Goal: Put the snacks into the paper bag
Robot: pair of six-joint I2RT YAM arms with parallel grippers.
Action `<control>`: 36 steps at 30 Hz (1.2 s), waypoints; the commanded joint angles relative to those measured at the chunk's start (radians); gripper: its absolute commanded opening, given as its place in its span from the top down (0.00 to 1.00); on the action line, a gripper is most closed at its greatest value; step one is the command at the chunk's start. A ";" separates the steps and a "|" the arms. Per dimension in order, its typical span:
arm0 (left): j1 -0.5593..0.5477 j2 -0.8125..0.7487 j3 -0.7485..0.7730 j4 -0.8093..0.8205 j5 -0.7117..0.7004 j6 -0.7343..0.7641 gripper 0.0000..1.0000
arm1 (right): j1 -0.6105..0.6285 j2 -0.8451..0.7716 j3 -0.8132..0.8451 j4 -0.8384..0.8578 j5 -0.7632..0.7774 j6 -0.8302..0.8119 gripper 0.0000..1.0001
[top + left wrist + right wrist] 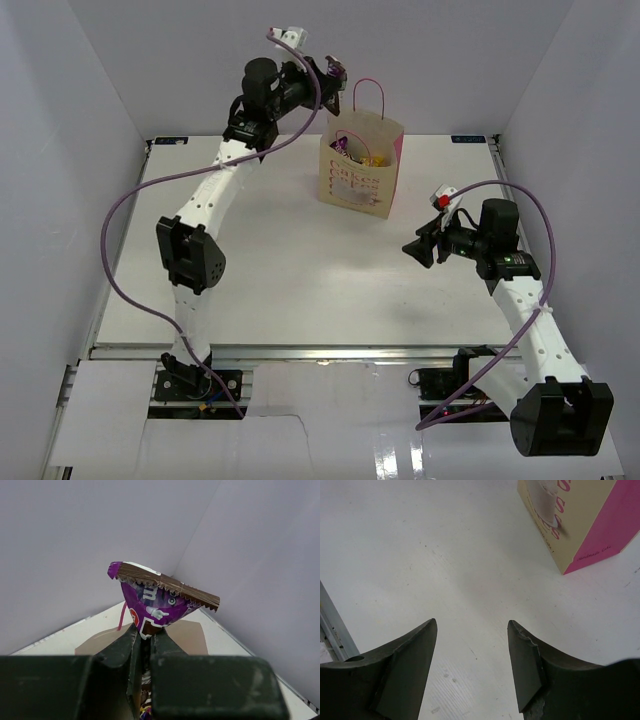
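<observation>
Left claw (145, 636) is clamped on one purple packet (156, 605), raised just left of the top of the bag (360, 172). One right claw (472, 625) hangs open with nothing between its fingers, low over the desk (300, 285) to the right of the bag. That single bag stands upright at the far middle of the desk, with two pink handle loops showing. Purple and yellow wrappers (352, 150) peek from its mouth, too small and crowded to count. The packet's lower end is hidden between the fingers. In the right wrist view the bag is cut off at the top edge. The desk is white, with pale grey walls on three sides.
</observation>
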 commanded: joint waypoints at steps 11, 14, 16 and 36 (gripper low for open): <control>-0.066 0.029 0.077 -0.042 -0.072 -0.005 0.22 | -0.012 -0.023 -0.034 0.017 -0.012 -0.014 0.35; -0.054 -0.017 0.077 -0.103 -0.150 -0.020 0.18 | -0.012 -0.022 -0.034 0.015 -0.010 -0.017 0.35; -0.022 -0.070 0.063 -0.156 -0.222 -0.053 0.20 | -0.013 -0.020 -0.034 0.015 -0.009 -0.017 0.35; 0.607 -0.568 -1.078 -0.591 -0.545 -0.674 0.09 | -0.021 -0.005 -0.056 0.015 0.020 -0.019 0.34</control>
